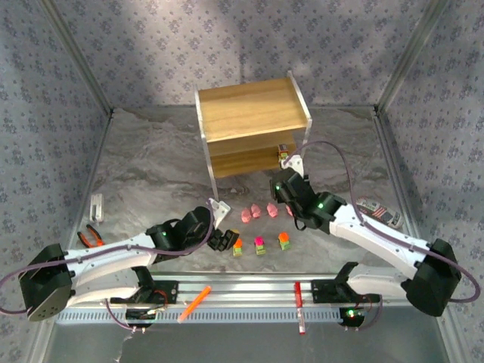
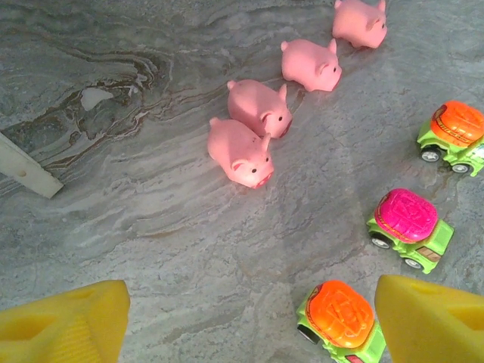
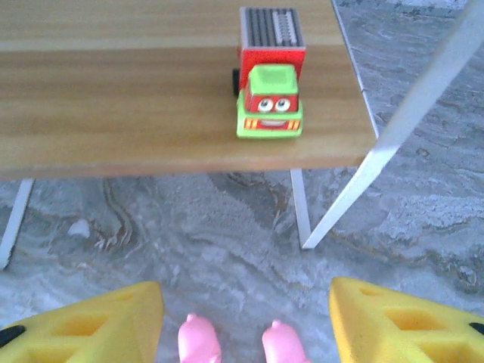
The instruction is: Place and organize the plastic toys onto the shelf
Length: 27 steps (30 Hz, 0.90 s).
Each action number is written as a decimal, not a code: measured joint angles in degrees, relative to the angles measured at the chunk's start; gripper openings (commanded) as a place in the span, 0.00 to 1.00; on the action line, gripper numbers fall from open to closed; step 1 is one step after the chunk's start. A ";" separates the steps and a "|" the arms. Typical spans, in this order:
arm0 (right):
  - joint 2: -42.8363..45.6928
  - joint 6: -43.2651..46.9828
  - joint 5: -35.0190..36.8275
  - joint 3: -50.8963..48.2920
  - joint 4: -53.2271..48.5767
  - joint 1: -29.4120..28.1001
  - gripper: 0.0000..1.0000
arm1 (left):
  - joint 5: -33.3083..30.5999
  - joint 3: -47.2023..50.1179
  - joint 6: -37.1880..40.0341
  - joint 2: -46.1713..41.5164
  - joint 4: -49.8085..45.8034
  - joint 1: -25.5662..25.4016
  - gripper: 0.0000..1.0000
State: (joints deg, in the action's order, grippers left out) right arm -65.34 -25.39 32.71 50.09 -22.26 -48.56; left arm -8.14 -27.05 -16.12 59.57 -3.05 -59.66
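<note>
Yellow fingers [image 2: 68, 325] of the left gripper [image 2: 253, 302] stand well apart above the grey marbled table [image 1: 151, 166], holding nothing. An orange-topped truck [image 2: 340, 318] sits on the table just inside the right finger. At the far middle of the table stands the shelf [image 1: 253, 113], two wooden boards on a thin white frame. Its lower board carries a red-and-green truck [image 3: 268, 91] near the right front corner, upright and facing outward. The right gripper [image 3: 246, 291] hovers close in front of that corner, beside the shelf's right front leg. Its fingers [image 3: 393, 318] are spread wide and empty, pointing toward the truck on the board. Between shelf and arms, three toy trucks lie in a row on the table: the orange-topped one on the left, a magenta-topped truck [image 2: 408, 227] in the middle, and a second orange-topped truck [image 2: 454, 132] on the right, each apart from its neighbour. Just beyond them four pink pigs [image 2: 240, 151] form their own line. The two nearest the left gripper are almost touching, and the other two are spaced out toward the right gripper.
</note>
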 measured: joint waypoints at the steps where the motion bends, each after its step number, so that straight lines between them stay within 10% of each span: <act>1: 1.05 -0.81 0.66 -0.33 -0.81 -1.27 0.60 | 0.07 0.00 -0.02 0.22 0.04 0.00 0.84; 27: 11.02 -26.67 8.22 -19.71 -10.62 -27.36 0.56 | 3.13 -0.22 0.00 2.99 0.07 0.00 0.84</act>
State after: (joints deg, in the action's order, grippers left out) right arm -54.33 -52.05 40.93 30.37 -32.88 -75.92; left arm -5.02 -27.27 -16.12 62.57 -2.98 -59.66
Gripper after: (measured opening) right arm 0.562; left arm 0.845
